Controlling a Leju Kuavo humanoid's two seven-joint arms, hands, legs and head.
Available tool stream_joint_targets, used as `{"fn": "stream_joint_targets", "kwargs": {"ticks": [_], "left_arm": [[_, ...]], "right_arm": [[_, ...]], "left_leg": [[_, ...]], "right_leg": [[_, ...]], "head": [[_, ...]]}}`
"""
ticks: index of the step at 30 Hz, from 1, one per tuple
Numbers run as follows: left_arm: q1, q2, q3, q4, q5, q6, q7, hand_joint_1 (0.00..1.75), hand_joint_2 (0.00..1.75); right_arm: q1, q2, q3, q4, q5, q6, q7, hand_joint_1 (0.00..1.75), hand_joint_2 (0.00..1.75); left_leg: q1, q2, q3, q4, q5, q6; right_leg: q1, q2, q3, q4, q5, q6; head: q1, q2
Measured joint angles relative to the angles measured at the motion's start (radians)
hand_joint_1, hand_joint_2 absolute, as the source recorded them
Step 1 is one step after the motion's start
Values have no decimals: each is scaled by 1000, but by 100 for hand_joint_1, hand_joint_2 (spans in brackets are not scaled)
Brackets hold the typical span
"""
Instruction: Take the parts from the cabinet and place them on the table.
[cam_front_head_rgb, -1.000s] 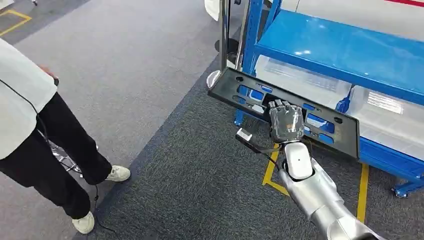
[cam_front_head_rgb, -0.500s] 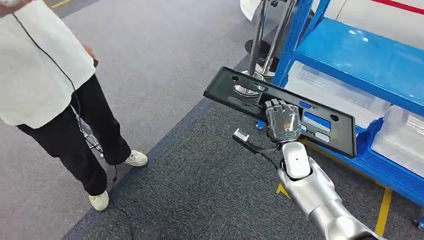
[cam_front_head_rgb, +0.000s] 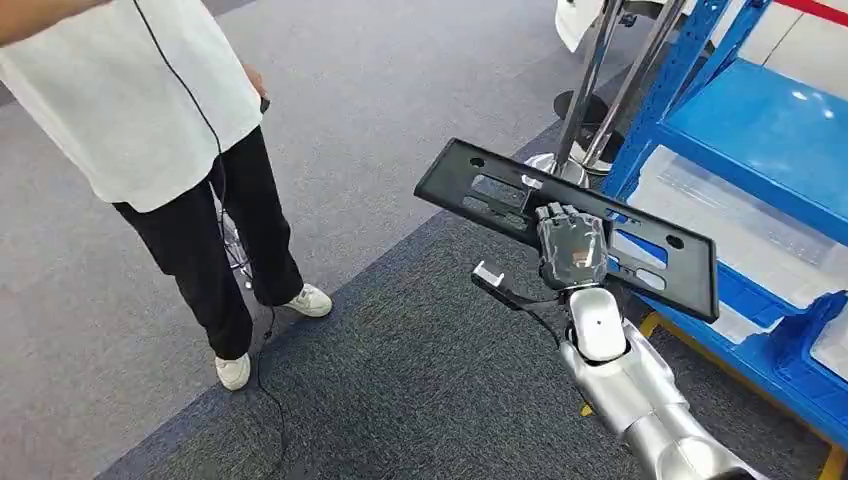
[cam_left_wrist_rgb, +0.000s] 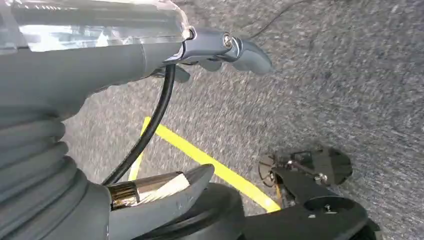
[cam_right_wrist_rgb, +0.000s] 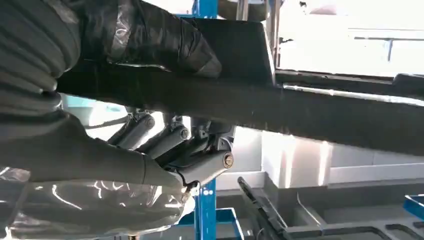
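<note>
One unlabelled black part (cam_front_head_rgb: 566, 221) in right hand (cam_front_head_rgb: 571, 247)

Our whole head view has swung: the blue metal cabinet (cam_front_head_rgb: 745, 140) has slid toward the right edge, and the person in a white top and black trousers (cam_front_head_rgb: 170, 130) now stands closer to the middle. That is our camera turning. Our right hand (cam_front_head_rgb: 571, 243) keeps its grip on the long black plastic panel (cam_front_head_rgb: 560, 220), which is still held in the air.
</note>
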Motion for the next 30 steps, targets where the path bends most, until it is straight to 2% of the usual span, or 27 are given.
{"fn": "stream_joint_targets", "kwargs": {"ticks": [1, 2, 3, 4, 5, 6, 7, 8, 9, 10, 11, 13, 14, 15, 16, 17, 19, 20, 21, 22, 23, 24, 25, 26, 28, 29, 30], "left_arm": [[-2, 0, 0, 0, -1, 0, 0, 0, 175], [-5, 0, 0, 0, -1, 0, 0, 0, 175], [-7, 0, 0, 0, -2, 0, 0, 0, 175], [-9, 0, 0, 0, -8, 0, 5, 0, 175], [-15, -5, -2, 0, -10, 1, 23, 0, 175], [-22, -13, -3, 0, -12, 5, 48, 0, 175], [-30, -18, -3, 0, -15, 13, 65, 0, 175], [-39, -23, -3, 0, -18, 17, 74, 0, 175], [-50, -29, -3, 0, -18, 18, 79, 0, 175], [-61, -34, -5, 0, -18, 18, 83, 0, 175], [-67, -40, -7, 0, -18, 18, 84, 0, 175], [-67, -45, -9, 0, -18, 18, 84, 0, 175], [-66, -46, -9, 0, -17, 19, 84, 0, 175], [-61, -52, -9, 0, -16, 21, 83, 0, 175], [-62, -51, -9, 0, -14, 26, 81, 0, 175], [-66, -51, -9, 0, -11, 29, 80, 0, 175], [-69, -53, -9, 0, -8, 30, 77, 0, 175], [-68, -53, -9, 0, -7, 30, 77, 0, 175], [-66, -54, -9, 0, -5, 30, 77, 0, 175], [-64, -54, -9, 0, -4, 30, 78, 0, 175], [-64, -55, -9, 0, -3, 30, 78, 0, 175], [-64, -55, -9, 0, -1, 30, 77, 0, 175], [-65, -55, -8, 0, 0, 30, 77, 0, 175], [-67, -55, -8, 0, 0, 30, 76, 0, 175], [-62, -56, -8, 0, -6, 20, 63, 0, 175], [-57, -56, -8, 0, -19, 9, 51, 0, 175], [-51, -53, -12, 0, -34, 2, 39, 0, 175]], "right_arm": [[-3, 0, 0, 0, 0, 0, 1, 175, 175], [-4, 0, -1, 0, 0, 0, 1, 175, 175], [-2, 0, -1, 0, 0, 0, 0, 175, 175], [-2, -1, -1, 0, 0, 0, -7, 175, 175], [-2, 0, -1, 0, 0, 0, -21, 175, 175], [-5, 7, -1, 0, 0, 0, -26, 175, 175], [-9, 17, -1, 1, 0, 0, -22, 175, 175], [-15, 26, 0, 1, 0, 0, -18, 175, 175], [-22, 34, 0, 1, 0, 0, -18, 175, 175], [-27, 37, 1, 2, 0, 0, -18, 175, 175], [-31, 37, 1, 3, 0, 0, -16, 175, 175], [-31, 47, 3, 6, 0, 0, -12, 175, 175], [-34, 52, 5, 6, 0, 0, -9, 175, 175], [-37, 54, 5, 7, 0, 0, -7, 175, 175], [-41, 54, 6, 10, 0, 0, -7, 175, 175], [-42, 55, 6, 11, 0, 0, -6, 175, 175], [-39, 54, 8, 18, 0, 0, -9, 175, 175], [-37, 54, 8, 21, 0, 0, -10, 175, 175], [-37, 55, 9, 23, 0, 0, -10, 175, 175], [-37, 55, 9, 24, 0, 0, -11, 175, 175], [-39, 55, 9, 24, 0, 0, -12, 175, 175], [-41, 55, 9, 26, 0, 0, -12, 175, 175], [-44, 55, 9, 29, 0, 0, -13, 175, 175], [-44, 56, 9, 29, 0, 0, -13, 175, 175], [-40, 60, 11, 32, 0, 0, -8, 175, 175], [-40, 59, 13, 32, 0, 0, 25, 175, 175], [-40, 56, 13, 31, 0, 0, 62, 175, 175]], "left_leg": [[3, 36, -23, 52, -32, -5], [7, 52, -57, 124, -67, -10], [10, 60, -97, 206, -100, -14], [13, 63, -126, 262, -117, -17], [16, 65, -137, 281, -110, -20], [17, 66, -122, 247, -82, -20], [17, 71, -83, 172, -38, -18], [16, 85, -34, 79, 5, -13], [11, 122, 11, -8, 31, -6], [-6, 137, 25, -30, 16, -3], [-4, 126, 20, -31, 21, 5], [-6, 104, 16, -32, 22, 11], [-4, 96, 21, -44, 27, 20], [3, 90, 28, -54, 34, 28], [5, 81, 28, -57, 36, 36], [5, 75, 26, -56, 37, 41], [3, 51, 26, -54, 36, 44], [2, 36, 26, -52, 36, 44], [2, 22, 26, -48, 34, 44], [3, 9, 26, -42, 32, 42], [5, -4, 26, -37, 28, 39], [6, -15, 25, -28, 23, 34], [3, -24, 14, -20, 20, 27], [4, -33, 4, -9, 19, 24], [11, -54, -1, -18, 28, 9], [12, -66, -3, -19, 30, 3], [13, -43, -9, -12, 22, 1]], "right_leg": [[1, -11, 3, -2, 0, -5], [2, -22, 4, -2, -1, -6], [3, -35, 4, -2, -2, -8], [3, -47, 4, -1, -3, -8], [3, -60, 5, -1, -4, -7], [3, -70, 6, 0, -5, -6], [3, -79, 7, 0, -7, -4], [3, -88, 11, 0, -9, -2], [4, -97, 16, -1, -12, 2], [11, -108, 15, 0, -15, 7], [12, -115, 17, -1, -15, 14], [12, -138, 26, -9, -15, 21], [15, -144, 29, -12, -16, 28], [8, -106, 25, 1, -31, 33], [8, -63, 6, 42, -63, 30], [9, -46, -26, 111, -100, 28], [11, -33, -103, 269, -158, 28], [11, -33, -124, 302, -155, 28], [10, -32, -119, 281, -126, 27], [9, -31, -95, 221, -82, 27], [8, -26, -57, 137, -33, 25], [5, -2, -22, 54, 8, 24], [0, 53, -14, 33, -11, 24], [-3, 54, -13, 22, -10, 23], [9, 34, -15, 25, -11, 17], [5, 22, -14, 21, -8, 11], [-1, 8, -7, 13, -4, 3]], "head": [[-8, 0], [-6, 0], [-7, 0], [-7, 0], [-7, 0], [-7, 0], [-7, 0], [-8, 0], [-7, 0], [-8, 0], [-6, 0], [-6, 0], [-6, 0], [-5, 0], [-6, 0], [-5, 0], [-5, 0], [-5, 0], [-5, 0], [-5, 0], [-5, 0], [-5, 0], [-4, 0], [-7, 0], [-5, 0], [-5, 0], [-6, 0]]}}
